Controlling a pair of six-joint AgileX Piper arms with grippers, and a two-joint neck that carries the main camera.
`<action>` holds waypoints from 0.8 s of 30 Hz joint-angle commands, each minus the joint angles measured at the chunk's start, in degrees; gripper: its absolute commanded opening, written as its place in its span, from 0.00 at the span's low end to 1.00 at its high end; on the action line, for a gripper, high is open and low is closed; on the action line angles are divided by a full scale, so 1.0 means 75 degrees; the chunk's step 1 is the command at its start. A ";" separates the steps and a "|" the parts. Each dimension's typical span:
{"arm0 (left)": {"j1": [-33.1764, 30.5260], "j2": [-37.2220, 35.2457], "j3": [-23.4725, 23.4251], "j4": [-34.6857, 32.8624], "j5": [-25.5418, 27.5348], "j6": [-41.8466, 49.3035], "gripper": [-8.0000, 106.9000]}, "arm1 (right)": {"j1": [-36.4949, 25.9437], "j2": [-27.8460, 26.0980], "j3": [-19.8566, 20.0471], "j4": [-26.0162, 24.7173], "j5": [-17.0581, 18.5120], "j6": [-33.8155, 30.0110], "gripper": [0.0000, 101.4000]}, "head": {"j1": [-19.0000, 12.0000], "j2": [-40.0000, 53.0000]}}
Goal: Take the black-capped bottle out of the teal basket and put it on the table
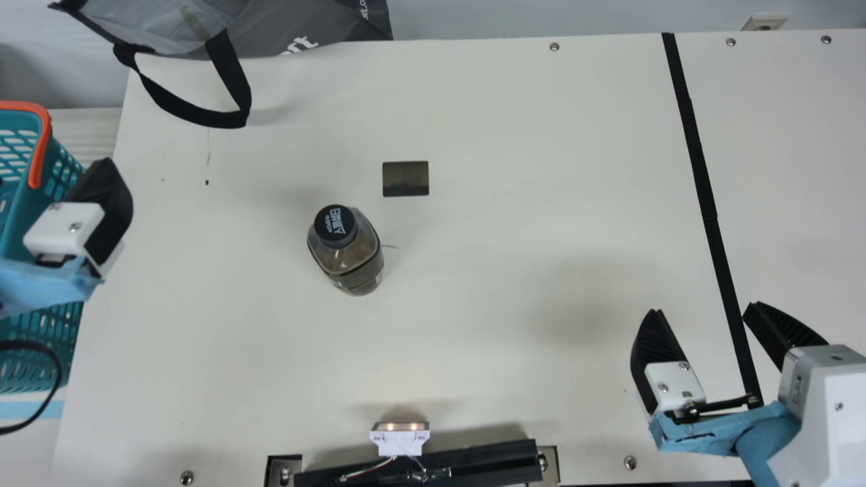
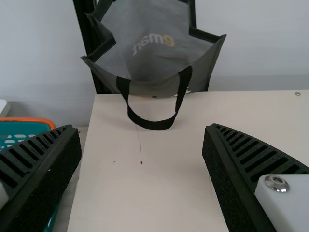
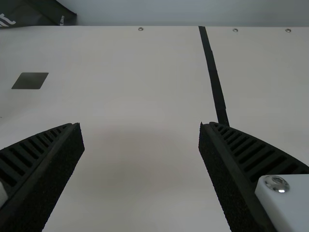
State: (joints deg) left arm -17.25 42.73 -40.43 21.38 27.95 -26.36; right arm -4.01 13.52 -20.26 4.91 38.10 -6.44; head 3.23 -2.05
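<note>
In the main view, the black-capped bottle [image 1: 355,260] stands upright on the cream worktop [image 1: 507,135], left of the frame's centre and just below the dark rectangle [image 1: 406,178]. The left gripper [image 1: 101,210] is at the left edge of the frame, in front of the teal basket [image 1: 64,169] with its orange handle [image 1: 42,135]. The bottle lies to the right of its jaws and a little lower in the frame, well apart from them. The right gripper [image 1: 704,309] is at the lower right, its jaws spread and pointing up the frame; the bottle lies far off to their left and somewhat higher. A black tape strip [image 1: 700,176] runs down the right side, and a grey shopping bag [image 1: 298,34] sits at the upper left, its black strap [image 1: 233,81] looping over the worktop.

In the left wrist view, the left gripper's [image 2: 141,127] jaws are released and wide apart. The bag rises at the top of the frame, and the basket's orange handle is at the left edge.

In the right wrist view, the right gripper's [image 3: 140,124] jaws are likewise parted wide over the worktop. The dark rectangle is at the upper left, the tape strip right of centre.
</note>
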 commanded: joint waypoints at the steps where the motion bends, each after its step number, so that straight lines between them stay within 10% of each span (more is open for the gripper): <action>1: 0.0134 -0.0091 0.0107 -0.0103 -0.0010 0.0122 1.00 | 0.0000 0.0000 0.0000 0.0000 0.0000 0.0000 0.90 | -0.0067 0.0063; 24: 0.0809 -0.1148 0.0688 -0.0842 0.0291 0.0929 1.00 | 0.0000 0.0000 0.0000 0.0000 0.0000 0.0000 0.90 | -0.0067 0.0063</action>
State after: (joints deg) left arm -11.17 34.43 -35.40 15.16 30.05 -19.49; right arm -4.01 13.52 -20.26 4.91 38.10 -6.44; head 2.93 -2.05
